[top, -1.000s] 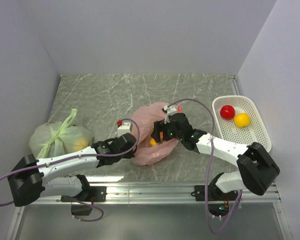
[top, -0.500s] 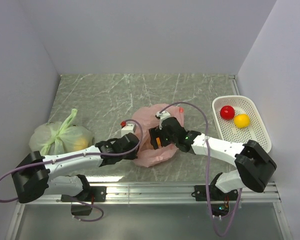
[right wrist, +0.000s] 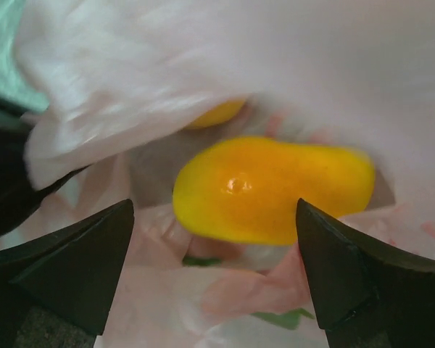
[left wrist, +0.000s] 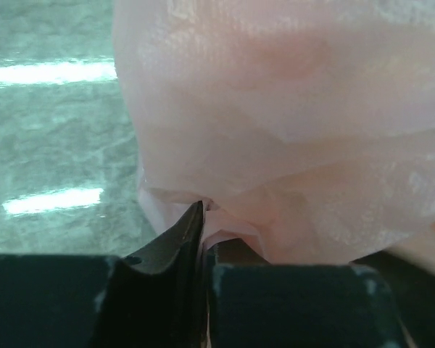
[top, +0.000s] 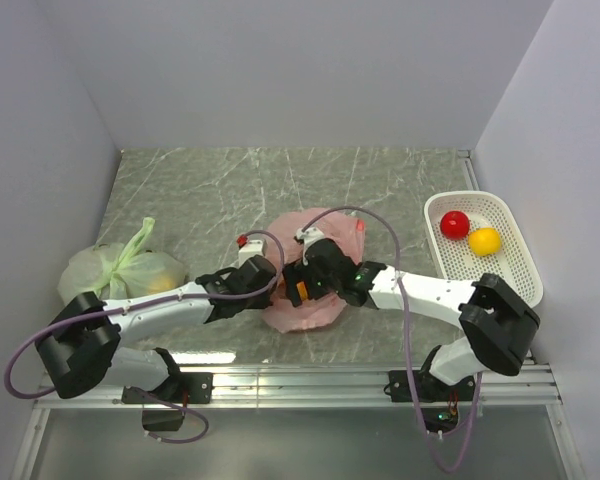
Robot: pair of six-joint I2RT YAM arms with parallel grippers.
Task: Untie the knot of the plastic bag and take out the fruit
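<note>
— Pink film, crinkled and see-through: the plastic bag (top: 300, 315) sits midway on the counter (top: 180, 200), its mouth gaping over a yellow fruit (right wrist: 272, 188).
— Tools?
— The left tool (left wrist: 209, 228) pinches a fold of the bag; the right tool (right wrist: 214, 210) is spread wide before the fruit. The green bag (top: 120, 272) lies to the left and the basket (top: 505, 275) to the right, both well apart.

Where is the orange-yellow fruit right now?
In the right wrist view the orange-yellow fruit lies inside the pink bag, straight ahead between the right pincer's open fingers; the bag sits at the middle of the table.
</note>
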